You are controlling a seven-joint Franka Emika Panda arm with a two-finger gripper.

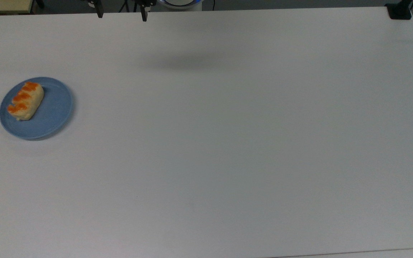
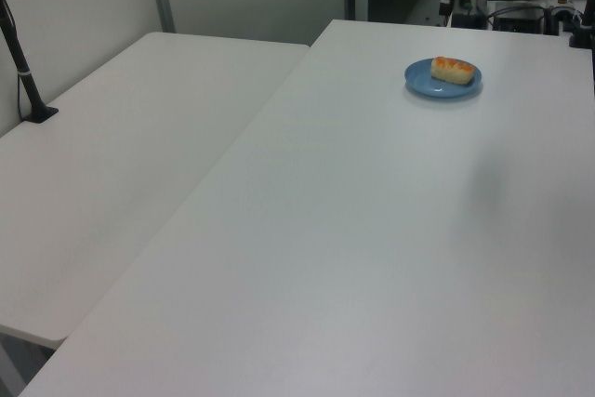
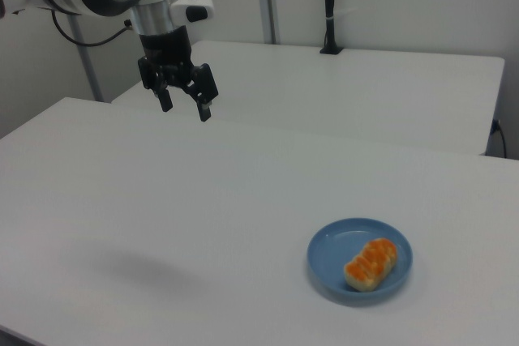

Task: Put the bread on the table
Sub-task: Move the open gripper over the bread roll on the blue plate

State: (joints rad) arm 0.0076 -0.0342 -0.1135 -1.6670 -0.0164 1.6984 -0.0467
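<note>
The bread (image 3: 371, 263) lies on the blue plate (image 3: 324, 261), well apart from the raised hand (image 3: 185, 106), fingers spread, empty

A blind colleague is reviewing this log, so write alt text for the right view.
A robot arm's open tool hangs above a white table, empty and well away from a small glazed bread that lies on a blue plate near the right view's lower right. A second white table stands behind, with a black pole rising from it.
</note>
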